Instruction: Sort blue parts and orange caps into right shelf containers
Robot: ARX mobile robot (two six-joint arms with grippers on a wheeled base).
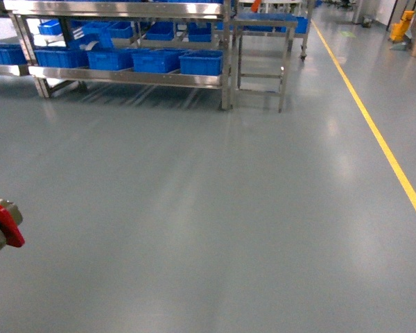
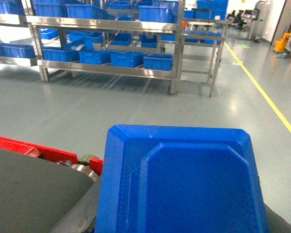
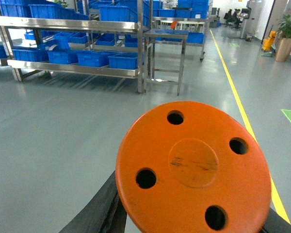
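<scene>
floor [image 1: 215, 208]: smooth grey-green, kinda glossy, faint light streaks reflecting off it
yellow line [image 1: 378, 135]: painted stripe running along the right side toward the back of the room
steel shelving [image 1: 125, 76]: long metal rack at the far left-centre, low shelf lined with blue crates [image 1: 201, 62], more on the levels above
small steel table [image 1: 263, 28]: just right of the rack, bare frame, blue crates behind it
far corner: yellow bin thing [image 1: 402, 28] and a tan pot by the right wall, people at desks way back in the right wrist view
left gripper: can't tell how open, fingers hidden behind a blue part [image 2: 182, 182] filling the bottom of the left wrist view, looks held up off the floor
right gripper: same deal, can't tell, an orange disc [image 3: 194, 170] with four holes blocks the lower frame
red piece [image 1: 3, 222]: poking in at the left edge of the head view
task crates: well away across the open floor
</scene>
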